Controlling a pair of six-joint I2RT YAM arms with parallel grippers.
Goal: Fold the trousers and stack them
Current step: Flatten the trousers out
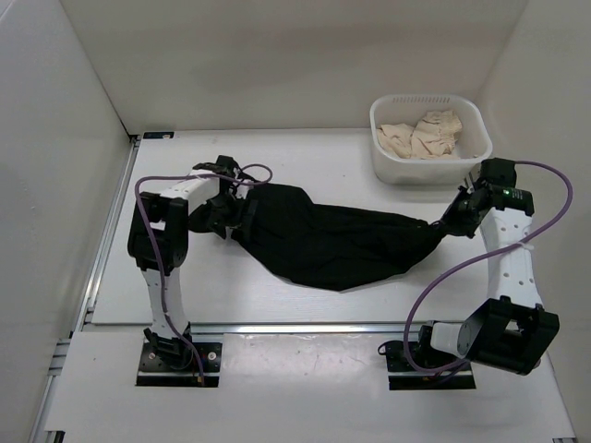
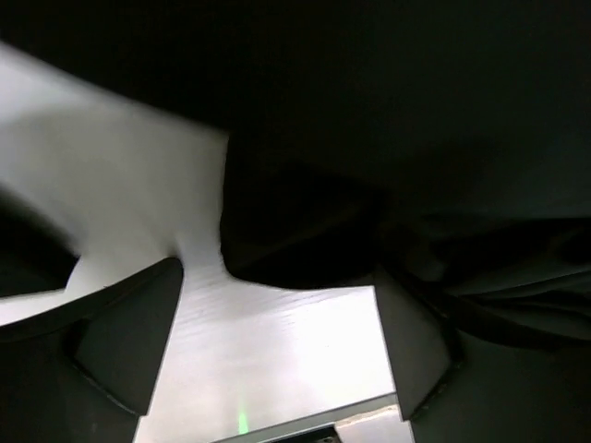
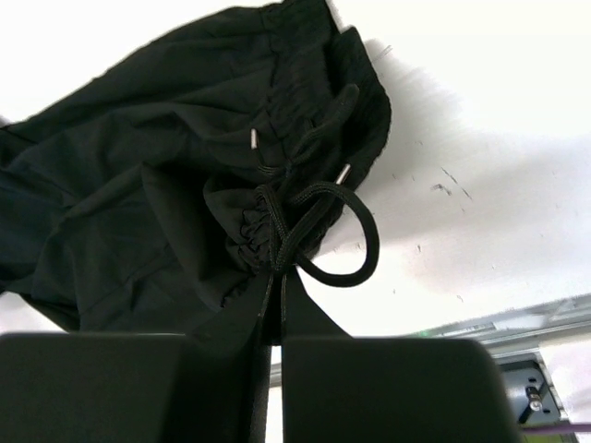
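The black trousers (image 1: pixel 323 240) lie stretched across the middle of the table (image 1: pixel 222 291), sagging toward the front edge. My left gripper (image 1: pixel 229 214) sits at their left end. In the left wrist view it (image 2: pixel 277 277) is wide open, with black fabric (image 2: pixel 369 111) bunched just beyond the fingertips (image 2: pixel 129 341) and lying over the right finger. My right gripper (image 1: pixel 450 221) is at the right end. In the right wrist view it (image 3: pixel 280 277) is shut on the gathered waistband (image 3: pixel 166 166), where the looped drawstring (image 3: pixel 365 240) hangs out.
A white basket (image 1: pixel 425 173) holding beige cloths (image 1: pixel 425 134) stands at the back right, close behind my right arm. White walls enclose the table on the left, back and right. A metal rail (image 1: pixel 305 325) runs along the front edge.
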